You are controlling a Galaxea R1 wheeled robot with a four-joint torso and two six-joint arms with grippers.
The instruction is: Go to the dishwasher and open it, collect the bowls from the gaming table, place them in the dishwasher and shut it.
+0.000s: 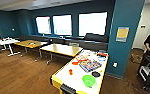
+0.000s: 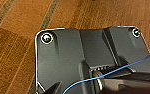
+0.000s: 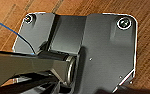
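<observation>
near us we see the light green bowl (image 1: 88,80) on the gaming table (image 1: 66,76), an orange bowl (image 1: 75,63) farther; our jaws' state we cannot tell.

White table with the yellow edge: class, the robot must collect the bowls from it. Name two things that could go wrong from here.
1. The green bowl sits near the table corner, so a clumsy reach might push it off.
2. The orange cup, black disc and game boxes crowd the top; an arm might knock them.
</observation>
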